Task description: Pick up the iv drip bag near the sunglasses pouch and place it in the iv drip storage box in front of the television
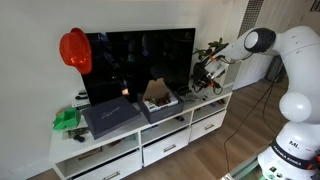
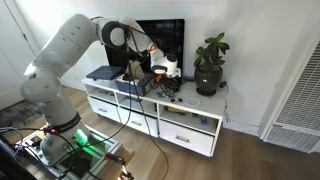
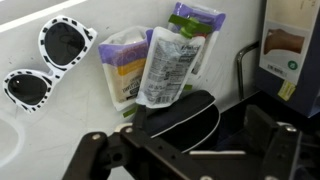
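The tool (image 3: 185,148) hangs spread wide and empty at the bottom of the wrist view, over a black pouch (image 3: 190,115). The drip bag (image 3: 165,65) lies on the white desk (image 3: 60,125) at centre frame, just above the black pouch, with sunglasses (image 3: 50,60) to its left. The grey box (image 1: 158,102) sits before the television (image 1: 140,55).

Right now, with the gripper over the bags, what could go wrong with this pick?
The iv drip bag overlaps two similar pouches, so the open gripper might pinch more than one. The black sunglasses pouch lies against the bag's lower end and could get caught instead. The sunglasses close beside could be knocked.
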Controlling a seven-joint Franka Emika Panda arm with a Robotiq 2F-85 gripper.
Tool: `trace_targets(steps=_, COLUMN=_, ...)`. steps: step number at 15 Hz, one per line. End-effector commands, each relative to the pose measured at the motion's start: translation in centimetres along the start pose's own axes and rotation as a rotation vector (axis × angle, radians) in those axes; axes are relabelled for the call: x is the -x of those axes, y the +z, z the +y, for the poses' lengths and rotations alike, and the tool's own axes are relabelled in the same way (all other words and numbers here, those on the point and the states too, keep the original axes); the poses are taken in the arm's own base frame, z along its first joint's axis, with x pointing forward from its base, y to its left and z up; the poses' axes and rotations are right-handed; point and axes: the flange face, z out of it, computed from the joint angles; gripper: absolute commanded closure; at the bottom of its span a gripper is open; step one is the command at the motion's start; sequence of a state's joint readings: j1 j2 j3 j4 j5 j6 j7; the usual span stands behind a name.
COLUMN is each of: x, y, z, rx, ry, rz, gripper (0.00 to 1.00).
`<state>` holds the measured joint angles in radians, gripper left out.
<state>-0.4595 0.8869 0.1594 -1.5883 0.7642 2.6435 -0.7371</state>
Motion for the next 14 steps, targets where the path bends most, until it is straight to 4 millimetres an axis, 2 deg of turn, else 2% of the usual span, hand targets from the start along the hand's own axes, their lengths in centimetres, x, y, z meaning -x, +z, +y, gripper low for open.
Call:
trace_targets(steps=1, x=-0.1, y=0.0, z=0.0, rx=-0.001, ry=-0.001, rz=0.001, gripper=0.00)
trace_targets(steps=7, x=0.2, y=2.9, z=1.3, rx=-0.082, ry=0.017, rz=-0.018, gripper=0.00)
trace_targets(steps=14, x=0.4, y=5.8, z=3.9, rx=-0.150, ry=0.071, rz=-0.030, gripper=0.00)
